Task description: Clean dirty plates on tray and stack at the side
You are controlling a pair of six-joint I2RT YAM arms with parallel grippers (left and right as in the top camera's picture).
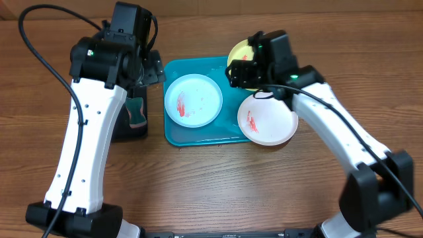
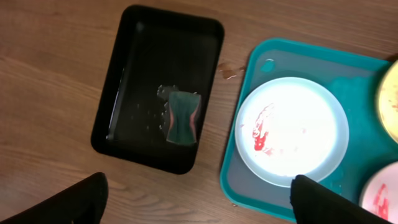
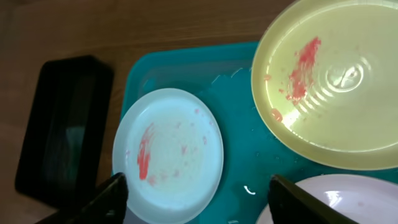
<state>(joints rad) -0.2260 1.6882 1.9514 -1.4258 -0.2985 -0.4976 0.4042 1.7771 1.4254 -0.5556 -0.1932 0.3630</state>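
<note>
Hovering, both tools spread wide, nothing pinched: left gripper (image 2: 199,204) above the seam between black tray (image 2: 155,56) and turquoise tray (image 2: 249,68), right gripper (image 3: 196,199) above the turquoise tray's right half. That tray sits mid-bench, nearer the far edge. Light blue plate (image 1: 193,100) lies flat inside it, red smears. Yellow-green plate (image 1: 238,53) overhangs its far-right corner, smeared. White plate (image 1: 267,118) overhangs the right rim, smeared. Sponge (image 2: 183,118) lies in the black tray, toward the right edge. Plates look light, stiff, thin-rimmed plastic. Wet sheen on the tray, so likely slippery. Best hold: pinch a rim, easiest on the overhanging edges. Sponge likely soft, squeezes.
</note>
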